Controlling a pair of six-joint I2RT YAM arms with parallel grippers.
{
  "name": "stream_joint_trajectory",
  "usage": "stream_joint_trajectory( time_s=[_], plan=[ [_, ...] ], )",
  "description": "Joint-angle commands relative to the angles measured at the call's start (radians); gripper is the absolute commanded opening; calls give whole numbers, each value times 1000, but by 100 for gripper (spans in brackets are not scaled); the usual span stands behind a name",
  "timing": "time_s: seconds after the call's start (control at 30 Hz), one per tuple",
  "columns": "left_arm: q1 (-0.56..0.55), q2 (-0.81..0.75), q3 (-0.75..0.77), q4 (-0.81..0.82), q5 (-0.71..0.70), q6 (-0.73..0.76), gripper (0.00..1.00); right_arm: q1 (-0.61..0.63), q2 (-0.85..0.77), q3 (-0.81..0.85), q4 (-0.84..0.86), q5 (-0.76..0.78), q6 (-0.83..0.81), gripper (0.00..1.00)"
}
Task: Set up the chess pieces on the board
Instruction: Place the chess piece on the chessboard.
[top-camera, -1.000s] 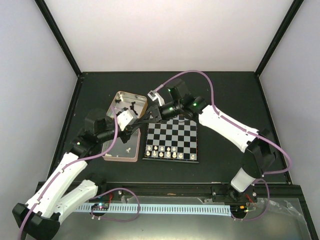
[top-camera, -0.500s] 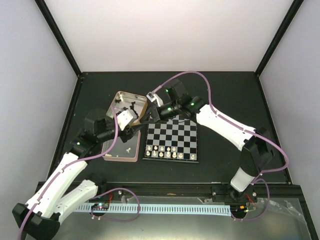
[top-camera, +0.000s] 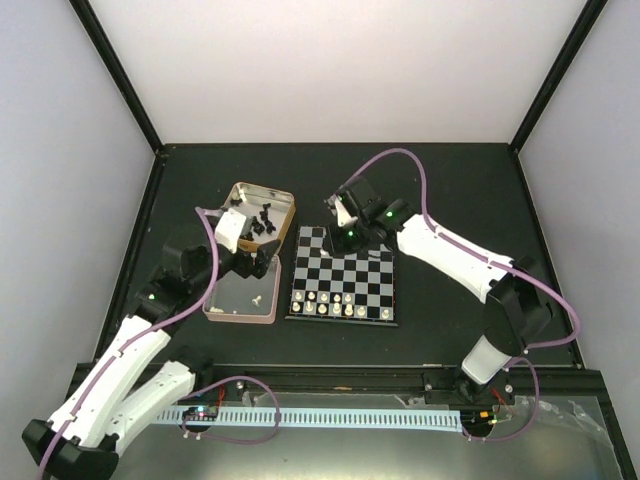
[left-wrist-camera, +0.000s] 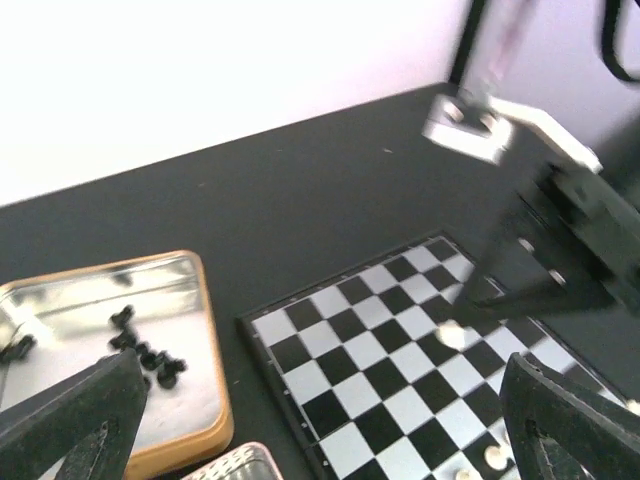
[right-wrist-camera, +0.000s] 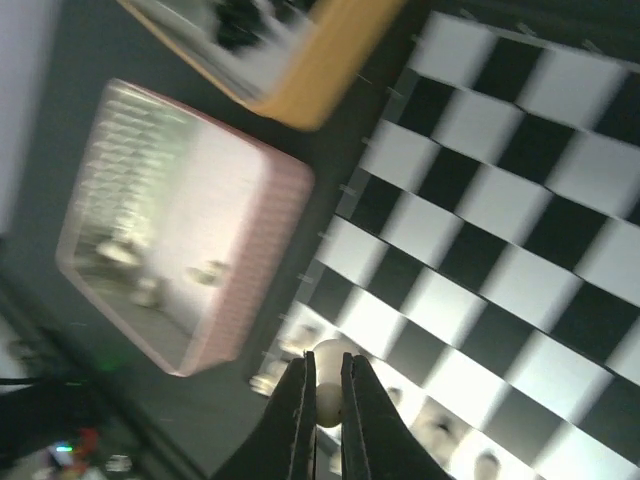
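Gripping a cream-white chess piece (right-wrist-camera: 328, 400), the right hand (right-wrist-camera: 325, 364) hangs over the board (right-wrist-camera: 500, 200), judged bound for a near-row square. The left hand (left-wrist-camera: 320, 425) stands wide open and empty beside the gold tin (left-wrist-camera: 218, 400) of black pieces (left-wrist-camera: 145, 350).

Left of the middle of the dark desk (top-camera: 460, 190), a gold-rimmed tin (top-camera: 266, 190) lies toward the far edge, a pink tin (top-camera: 238, 318) close beside it toward the near edge.

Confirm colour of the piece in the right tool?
Cream-white piece, pinched by the right tool; right wrist view shows it best.
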Motion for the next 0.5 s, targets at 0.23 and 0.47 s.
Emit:
stream_joint_trajectory(
  time_s=[0.23, 0.47],
  plan=[
    [8, -5, -31, -14, -270, -286, 99, 7, -50, -183, -176, 324, -68, 1],
    [12, 14, -34, -5, -238, -261, 99, 7, -34, -239, -163, 317, -64, 1]
  ],
)
